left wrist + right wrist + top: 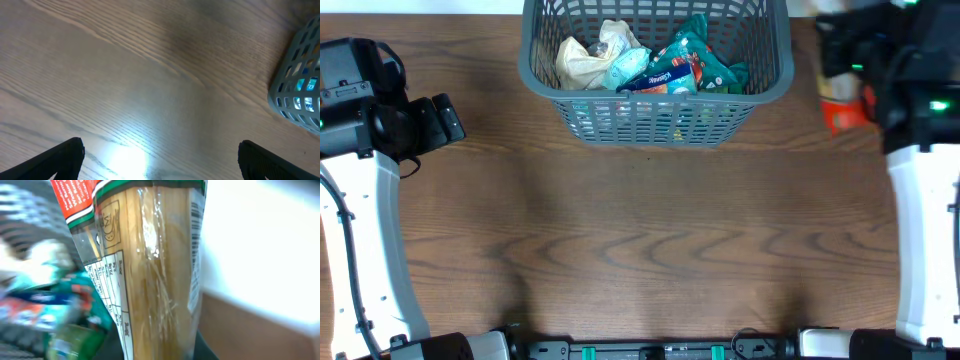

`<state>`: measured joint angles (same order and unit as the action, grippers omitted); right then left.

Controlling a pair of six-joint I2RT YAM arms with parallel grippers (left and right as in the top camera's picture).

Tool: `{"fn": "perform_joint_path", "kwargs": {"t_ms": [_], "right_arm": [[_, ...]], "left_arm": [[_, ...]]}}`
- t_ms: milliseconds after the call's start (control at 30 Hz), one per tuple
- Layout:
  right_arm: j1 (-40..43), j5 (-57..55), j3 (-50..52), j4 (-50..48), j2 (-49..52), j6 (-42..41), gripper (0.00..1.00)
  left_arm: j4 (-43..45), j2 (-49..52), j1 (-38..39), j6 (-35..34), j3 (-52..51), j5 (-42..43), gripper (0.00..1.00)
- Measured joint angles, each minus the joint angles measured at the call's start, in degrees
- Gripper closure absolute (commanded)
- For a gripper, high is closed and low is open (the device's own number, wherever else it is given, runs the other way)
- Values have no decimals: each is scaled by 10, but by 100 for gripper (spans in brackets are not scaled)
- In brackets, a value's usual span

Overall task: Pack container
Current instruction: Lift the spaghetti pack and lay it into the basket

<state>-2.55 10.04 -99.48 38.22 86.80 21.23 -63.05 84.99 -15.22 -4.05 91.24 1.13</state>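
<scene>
Overhead: the container (pixel 655 120) sits between the jaws — left released, right grasping a pasta packet (pixel 150 270) beside it.

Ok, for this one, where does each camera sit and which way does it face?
Overhead: fixed above the table, looking straight down; left arm and right arm show at the sides, the container at the far edge.
Left wrist: low over bare wood, facing the container's corner; the open left gripper shows a finger at each bottom corner.
Right wrist: close against a clear packet, blurred snacks behind; its own dark fingers show at the bottom, either side of the packet.
Shared: overhead and left wrist both show the container's grey lattice.
</scene>
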Motion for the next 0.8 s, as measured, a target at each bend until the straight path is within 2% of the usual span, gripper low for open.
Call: {"fn": "perform_joint_path", "kwargs": {"t_ms": [300,600,800], "right_arm": [[-131,20,0,-39,7,212,99],[-159,17,-10,-33,105,328,99],[-168,33,-20,-39,160,351,99]], "left_arm": [[0,0,0,0,0,0,1],[0,0,0,0,0,0,1],[0,0,0,0,0,0,2]]}}
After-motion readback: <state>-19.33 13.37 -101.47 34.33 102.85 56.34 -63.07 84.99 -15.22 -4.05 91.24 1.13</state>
